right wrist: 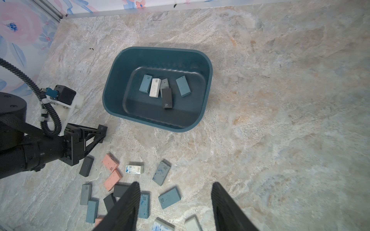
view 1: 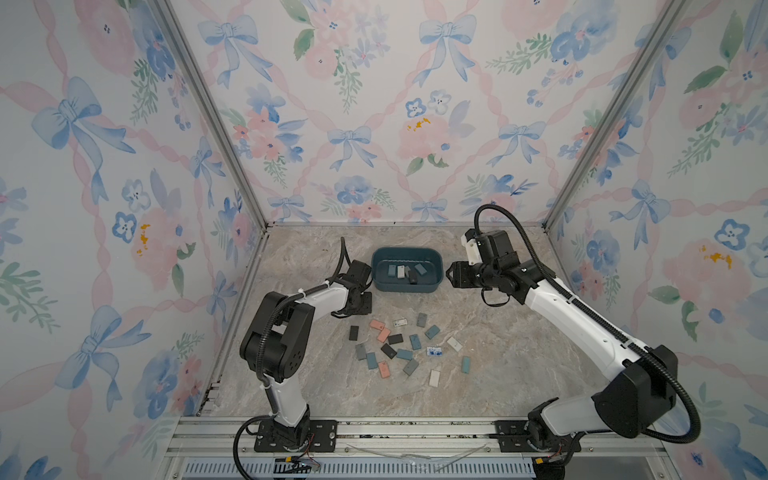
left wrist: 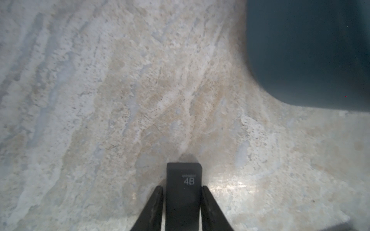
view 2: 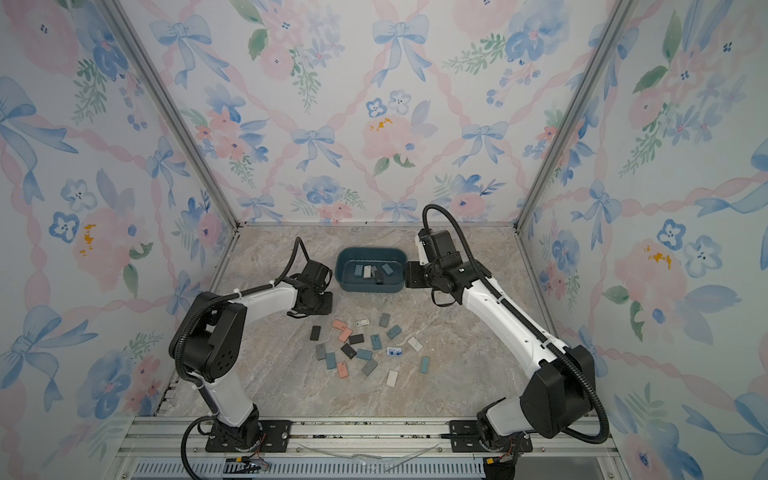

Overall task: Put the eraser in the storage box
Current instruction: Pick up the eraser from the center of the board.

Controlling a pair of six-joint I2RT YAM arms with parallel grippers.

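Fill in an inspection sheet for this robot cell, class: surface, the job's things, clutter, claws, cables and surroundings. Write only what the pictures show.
Surface: marble-patterned tabletop, level.
Job's things: teal storage box at the back, five erasers inside; black 4B eraser outside it, near one corner.
Clutter: loose erasers, pink, blue, grey, black and white, scattered in front of the box.
Claws: left claw closing on the black 4B eraser; right claw open, empty.
Cables: black ribbed conduit runs along each arm.
Surroundings: floral wallpaper walls, metal frame posts, base rail in front.
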